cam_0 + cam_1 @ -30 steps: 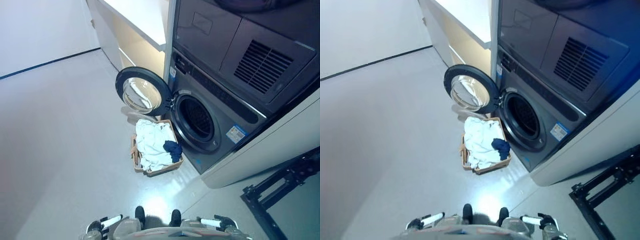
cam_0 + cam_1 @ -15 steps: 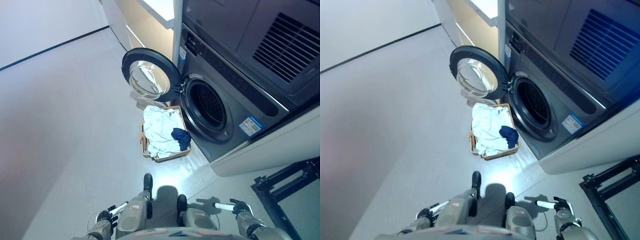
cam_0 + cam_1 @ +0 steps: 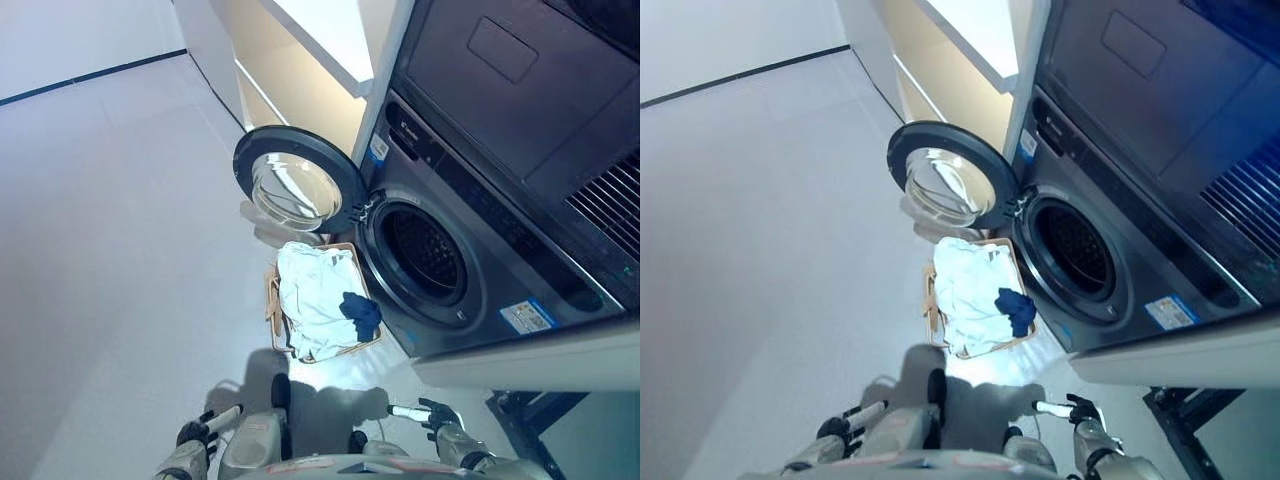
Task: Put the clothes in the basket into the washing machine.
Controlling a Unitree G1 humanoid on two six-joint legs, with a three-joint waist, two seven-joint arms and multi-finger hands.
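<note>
Dark left hand [image 3: 197,432] and right hand [image 3: 432,412] low, apart — fingers straight, empty — short of the basket [image 3: 272,310].

open door [image 3: 296,180] beside basket [image 3: 275,325], drum mouth [image 3: 425,255] unobstructed, bare floor [image 3: 110,260] left

No readable print anywhere in these views.

We see a blue-and-white sticker [image 3: 527,317] on the washing machine [image 3: 480,270] front (lower right of the drum opening) and a small label [image 3: 378,148] near its top left corner, but we cannot make out a word or number on either.
</note>
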